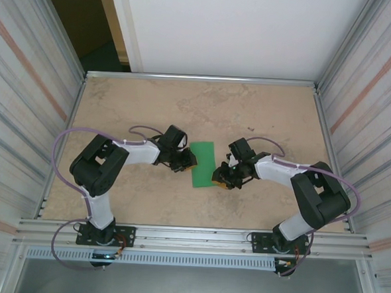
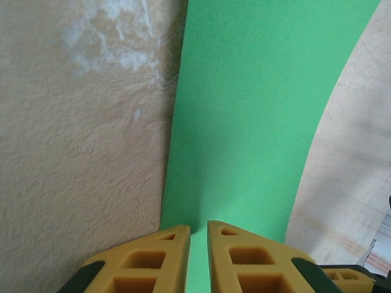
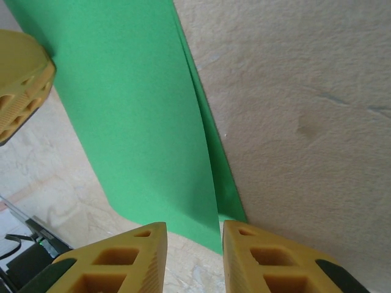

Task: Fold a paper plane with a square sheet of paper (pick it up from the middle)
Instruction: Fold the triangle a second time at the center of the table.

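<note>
On the tan table (image 1: 185, 106), the square sheet of paper (image 1: 203, 163), doubled into a narrow strip, sits mid-table between the arms, the left gripper (image 1: 190, 161) slightly open at its left edge and the right gripper (image 1: 218, 179), jaws narrowly apart, straddling its near right edge.

Beige mottled table (image 1: 185, 106) boxed by ribbed metal walls (image 1: 27, 76), white panel (image 1: 236, 29) behind.
</note>
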Controlling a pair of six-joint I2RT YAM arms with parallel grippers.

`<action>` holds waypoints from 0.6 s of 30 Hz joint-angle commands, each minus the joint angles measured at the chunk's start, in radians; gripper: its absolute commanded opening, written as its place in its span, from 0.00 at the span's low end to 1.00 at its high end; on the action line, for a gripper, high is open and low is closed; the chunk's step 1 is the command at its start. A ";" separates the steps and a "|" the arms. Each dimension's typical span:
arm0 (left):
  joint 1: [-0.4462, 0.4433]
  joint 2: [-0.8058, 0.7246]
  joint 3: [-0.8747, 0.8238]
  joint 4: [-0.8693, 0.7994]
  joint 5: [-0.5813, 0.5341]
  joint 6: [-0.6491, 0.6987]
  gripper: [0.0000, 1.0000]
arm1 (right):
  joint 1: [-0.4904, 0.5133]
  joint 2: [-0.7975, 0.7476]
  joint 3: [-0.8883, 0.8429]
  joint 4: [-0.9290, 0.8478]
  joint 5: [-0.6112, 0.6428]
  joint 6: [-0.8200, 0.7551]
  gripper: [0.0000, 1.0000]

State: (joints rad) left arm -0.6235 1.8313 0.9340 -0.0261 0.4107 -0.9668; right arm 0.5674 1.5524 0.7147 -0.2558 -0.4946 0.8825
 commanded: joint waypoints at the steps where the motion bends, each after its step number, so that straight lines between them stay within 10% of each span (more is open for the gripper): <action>1: -0.010 0.060 -0.013 -0.096 -0.043 -0.004 0.17 | 0.006 0.016 -0.012 0.013 -0.019 -0.002 0.26; 18: 0.000 0.046 0.041 -0.101 0.028 0.078 0.17 | -0.010 -0.009 0.002 -0.032 0.059 0.009 0.05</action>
State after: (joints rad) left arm -0.6235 1.8423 0.9573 -0.0425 0.4274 -0.9455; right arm 0.5625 1.5536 0.7139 -0.2234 -0.4778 0.8864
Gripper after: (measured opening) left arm 0.169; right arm 0.065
